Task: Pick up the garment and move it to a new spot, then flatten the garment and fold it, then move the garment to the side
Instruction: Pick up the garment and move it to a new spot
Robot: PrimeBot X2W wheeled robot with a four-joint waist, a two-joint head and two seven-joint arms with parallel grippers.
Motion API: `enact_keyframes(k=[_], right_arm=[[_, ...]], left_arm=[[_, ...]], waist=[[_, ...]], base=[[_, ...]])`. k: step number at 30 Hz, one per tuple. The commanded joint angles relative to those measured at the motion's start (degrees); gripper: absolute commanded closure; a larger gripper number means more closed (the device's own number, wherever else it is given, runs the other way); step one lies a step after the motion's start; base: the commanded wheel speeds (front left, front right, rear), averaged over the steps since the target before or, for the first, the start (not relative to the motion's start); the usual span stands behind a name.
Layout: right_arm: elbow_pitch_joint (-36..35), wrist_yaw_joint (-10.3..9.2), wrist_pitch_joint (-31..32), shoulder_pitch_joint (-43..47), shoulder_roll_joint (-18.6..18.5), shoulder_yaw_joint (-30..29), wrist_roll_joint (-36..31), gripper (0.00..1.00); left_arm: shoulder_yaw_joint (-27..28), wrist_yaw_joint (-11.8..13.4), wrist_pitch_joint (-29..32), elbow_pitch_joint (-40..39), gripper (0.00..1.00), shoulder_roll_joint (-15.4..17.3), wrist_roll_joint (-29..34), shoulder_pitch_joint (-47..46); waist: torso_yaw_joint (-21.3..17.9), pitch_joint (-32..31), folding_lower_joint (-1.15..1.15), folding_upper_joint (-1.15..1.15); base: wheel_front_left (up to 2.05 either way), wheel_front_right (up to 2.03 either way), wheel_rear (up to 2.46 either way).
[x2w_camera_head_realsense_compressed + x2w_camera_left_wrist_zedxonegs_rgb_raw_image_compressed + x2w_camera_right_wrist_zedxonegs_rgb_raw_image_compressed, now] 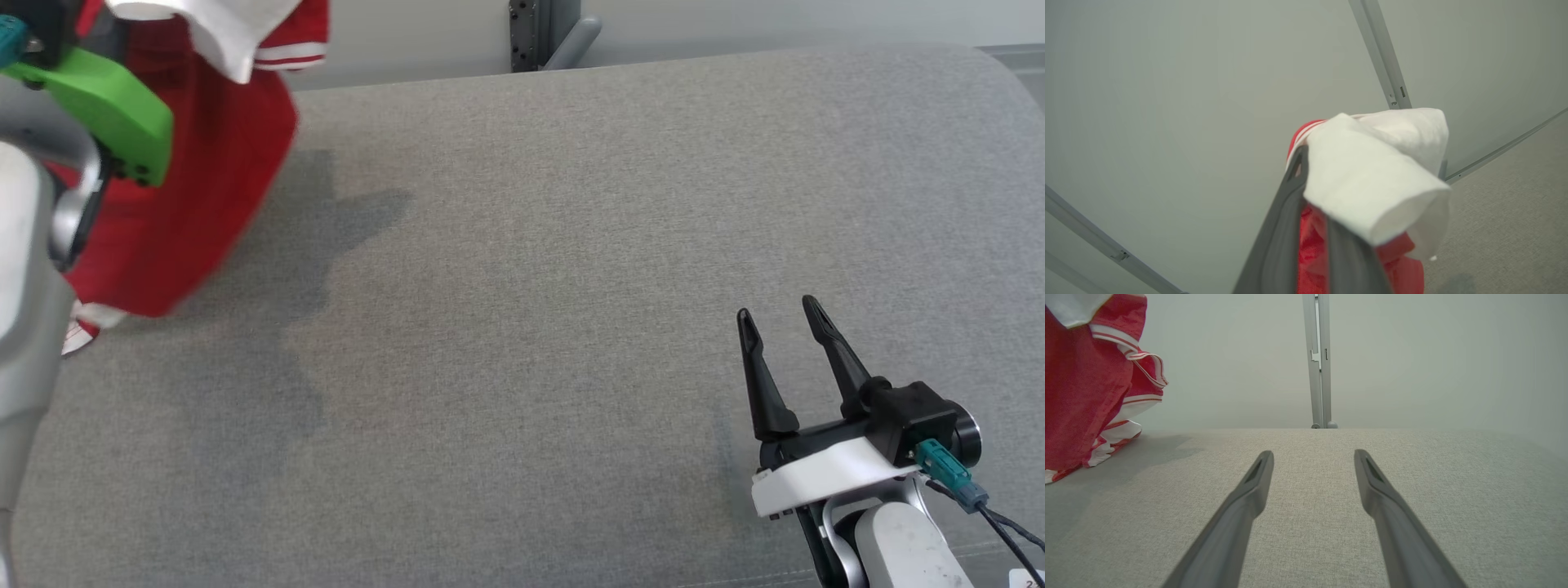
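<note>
Pinching garment (1372,183) | left jaws clamped on it; right jaws spread over grey surface (522,327)

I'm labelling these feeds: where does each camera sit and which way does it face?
Head view: on the head, facing forward and down at the grey padded surface; open right gripper lower right, pale left forearm at left.
Left wrist view: on the left wrist, facing the wall; left gripper shut on the garment.
Right wrist view: on the right wrist, facing low across the surface; its open fingers.
Shared: all three show the garment.
</note>
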Motion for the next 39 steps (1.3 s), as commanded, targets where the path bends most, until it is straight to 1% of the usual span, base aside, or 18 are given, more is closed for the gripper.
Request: enact_keyframes(k=[1, 5, 9, 12, 13, 14, 16, 17, 21, 24, 29, 33, 34, 35, 36, 37, 39], right_arm=[[0.1, -0.02, -0.2, 0.8, -0.1, 0.0, 0.5, 0.00], [0.1, -0.02, -0.2, 0.6, -0.1, -0.2, 1.1, 0.00], [-0.1, -0.02, -0.2, 0.1, -0.1, 0.1, 1.5, 0.00], [-0.2, -0.02, -0.2, -0.3, -0.1, 0.5, 1.7, 0.00], [-0.2, -0.02, -0.2, -0.3, -0.1, 0.5, 1.7, 0.00], [-0.1, -0.02, -0.2, -0.9, -0.1, 1.0, 2.0, 0.00], [-0.1, -0.02, -0.2, -1.4, -0.1, 1.2, 2.2, 0.00], [-0.1, -0.02, -0.2, -1.4, -0.1, 1.2, 2.2, 0.00], [-0.3, -0.02, -0.2, -2.2, -0.1, 1.8, 2.3, 0.00], [-0.2, -0.02, -0.2, -2.7, -0.1, 1.9, 2.4, 0.00], [-0.2, -0.02, -0.2, -3.1, -0.1, 1.7, 2.6, 0.00], [-0.2, -0.02, -0.2, -3.1, -0.1, 1.3, 2.5, 0.00], [-0.2, -0.02, -0.2, -3.1, -0.1, 1.2, 2.4, 0.00], [-0.1, -0.02, -0.2, -3.0, -0.1, 1.1, 2.3, 0.00], [0.0, -0.02, -0.2, -2.9, -0.1, 0.9, 2.2, 0.00], [0.0, -0.02, -0.2, -2.8, -0.1, 0.8, 2.1, 0.00], [0.1, -0.02, -0.2, -2.5, -0.1, 0.5, 2.0, 0.00]], left_arm=[[-0.6, 0.5, 0.7, -1.7, 1.00, -1.0, -0.3, 1.1], [-2.5, 2.1, 2.1, -7.3, 1.00, -4.8, -0.8, 3.4], [-5.4, 3.1, 1.5, -9.4, 1.00, -9.7, -1.4, 7.2], [-7.8, 3.7, 0.0, -8.0, 1.00, -13.6, -1.5, 9.9], [-7.8, 3.7, 0.0, -8.0, 1.00, -13.6, -1.5, 9.9], [-8.9, 3.9, -1.4, -5.9, 1.00, -16.9, -2.6, 12.0], [-10.4, 3.8, -3.0, -3.2, 1.00, -19.3, -2.2, 13.1], [-10.4, 3.8, -3.0, -3.2, 1.00, -19.3, -2.2, 13.1], [-12.2, 4.0, -6.2, 3.7, 1.00, -22.7, -2.4, 14.2], [-13.1, 4.2, -8.8, 8.7, 1.00, -24.5, -2.6, 14.0], [-15.1, 3.5, -11.1, 15.3, 1.00, -25.7, -3.9, 14.0], [-17.2, 3.2, -12.4, 17.8, 1.00, -26.0, -5.2, 14.6], [-17.9, 3.1, -12.6, 17.5, 0.80, -26.1, -5.8, 14.9], [-18.8, 3.2, -12.8, 17.2, 0.56, -26.1, -6.4, 15.1], [-19.5, 3.5, -12.9, 16.6, 0.14, -26.0, -6.8, 15.2], [-20.3, 3.7, -13.1, 16.1, 0.00, -26.0, -7.5, 15.3], [-22.0, 4.2, -13.4, 15.0, 0.00, -26.0, -8.7, 15.5]], waist=[[-1.7, -1.4, 0.00, 0.40], [-2.7, -1.5, 0.00, 0.40], [-3.7, -1.0, 0.00, 0.40], [-4.7, -0.2, 0.00, 0.40], [-4.7, -0.2, 0.00, 0.40], [-5.6, 0.6, 0.00, 0.40], [-6.6, 1.5, 0.00, 0.40], [-6.6, 1.5, 0.00, 0.40], [-8.7, 3.4, 0.00, 0.40], [-10.1, 4.5, 0.00, 0.40], [-11.6, 5.6, 0.00, 0.40], [-11.9, 5.7, 0.00, 0.40], [-11.9, 5.6, 0.00, 0.40], [-11.9, 5.5, 0.00, 0.40], [-11.8, 5.4, 0.00, 0.40], [-11.6, 5.2, 0.00, 0.40], [-11.1, 4.7, 0.00, 0.40]], base=[[0.00, 0.00, 0.00], [0.00, 0.00, 0.00], [0.00, 0.00, 0.00], [0.00, 0.00, 0.00], [0.00, 0.00, 0.00], [0.00, 0.00, 0.00], [0.00, 0.00, 0.00], [0.00, 0.00, 0.00], [0.00, 0.00, 0.00], [0.00, 0.00, 0.00], [0.00, 0.00, 0.00], [0.00, 0.00, 0.00], [0.00, 0.00, 0.00], [0.00, 0.00, 0.00], [0.00, 0.00, 0.00], [0.00, 0.00, 0.00], [0.00, 0.00, 0.00]])
